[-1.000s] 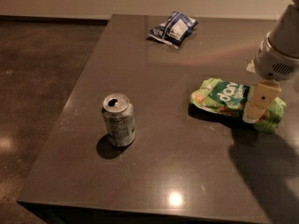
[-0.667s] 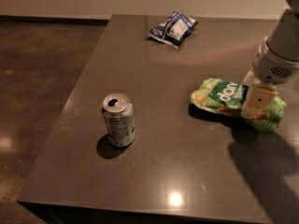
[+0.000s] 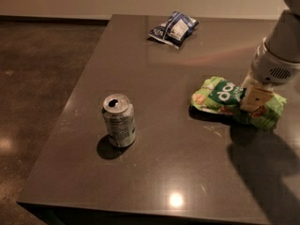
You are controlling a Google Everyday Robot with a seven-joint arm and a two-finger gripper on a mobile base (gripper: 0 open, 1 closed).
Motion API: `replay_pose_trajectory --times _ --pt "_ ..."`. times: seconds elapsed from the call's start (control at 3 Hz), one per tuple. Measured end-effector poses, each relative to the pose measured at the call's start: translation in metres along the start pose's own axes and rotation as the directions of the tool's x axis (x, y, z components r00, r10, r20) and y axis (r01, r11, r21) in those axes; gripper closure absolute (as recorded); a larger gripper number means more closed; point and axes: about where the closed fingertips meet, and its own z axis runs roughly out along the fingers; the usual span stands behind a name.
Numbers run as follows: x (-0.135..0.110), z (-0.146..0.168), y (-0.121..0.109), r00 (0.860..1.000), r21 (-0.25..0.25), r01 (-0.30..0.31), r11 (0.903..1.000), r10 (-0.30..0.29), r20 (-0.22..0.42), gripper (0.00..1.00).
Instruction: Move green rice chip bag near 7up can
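Observation:
The green rice chip bag (image 3: 220, 95) lies crinkled on the right side of the dark table (image 3: 187, 172). My gripper (image 3: 254, 100) comes down from the upper right. Its tan fingers (image 3: 255, 95) are pressed into the right half of the bag and closed on it. The bag's left end casts a dark shadow on the table. The 7up can (image 3: 119, 121) stands upright at the left front of the table, well apart from the bag, with its silver top and opening showing.
A dark blue and white snack bag (image 3: 173, 28) lies at the far middle of the table. The table's left edge (image 3: 70, 104) runs close to the can, with brown floor (image 3: 37, 78) beyond it. My arm's shadow (image 3: 262, 168) falls on the right front of the table.
My gripper has shifted slightly left and sunk into the green bag, closing on it. The bag is more crumpled on its right side. The can and the blue bag have not moved.

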Motion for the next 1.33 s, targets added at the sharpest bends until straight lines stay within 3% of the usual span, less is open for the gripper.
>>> replay_pose_trajectory --times 0.33,0.67,1.0,1.33 --pt "-0.018 -0.014 0.008 0.999 0.003 0.033 0.9995 -0.033 0.034 1.0" --pt "-0.054 -0.036 0.029 0.989 -0.011 0.105 0.9944 -0.103 0.107 1.0" --pt "-0.075 -0.045 0.043 0.977 -0.023 0.157 0.9874 -0.152 0.148 1.0" --pt "-0.096 -0.042 0.06 0.962 -0.041 0.219 0.975 -0.208 0.174 1.0"
